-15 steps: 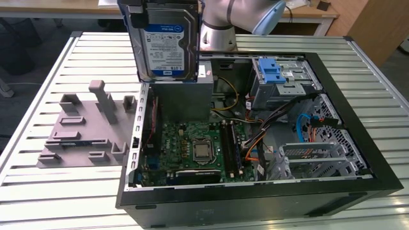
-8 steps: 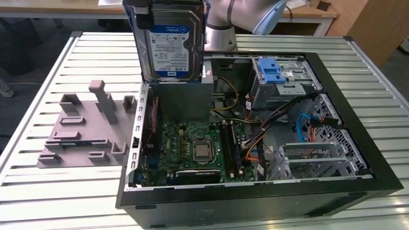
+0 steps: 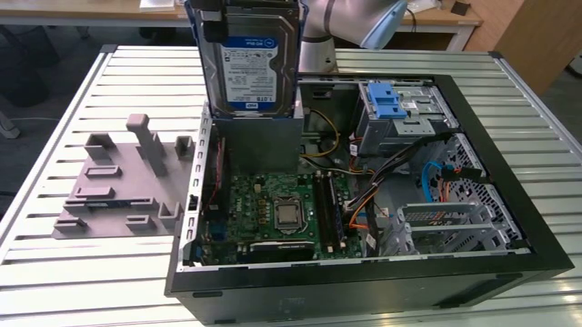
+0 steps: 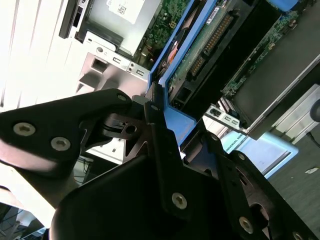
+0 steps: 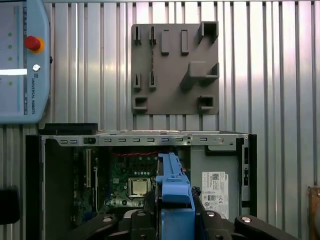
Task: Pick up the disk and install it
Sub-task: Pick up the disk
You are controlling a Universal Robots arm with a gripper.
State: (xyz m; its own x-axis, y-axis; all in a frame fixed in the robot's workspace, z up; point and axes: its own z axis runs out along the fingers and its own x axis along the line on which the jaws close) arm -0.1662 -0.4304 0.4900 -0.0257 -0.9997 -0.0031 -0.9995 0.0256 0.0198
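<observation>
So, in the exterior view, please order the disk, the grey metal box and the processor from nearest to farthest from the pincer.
1. The disk: held upright in the pincer, above the open case.
2. The grey metal box: just below the disk's lower end.
3. The processor: in the middle of the green board, inside the case.
</observation>
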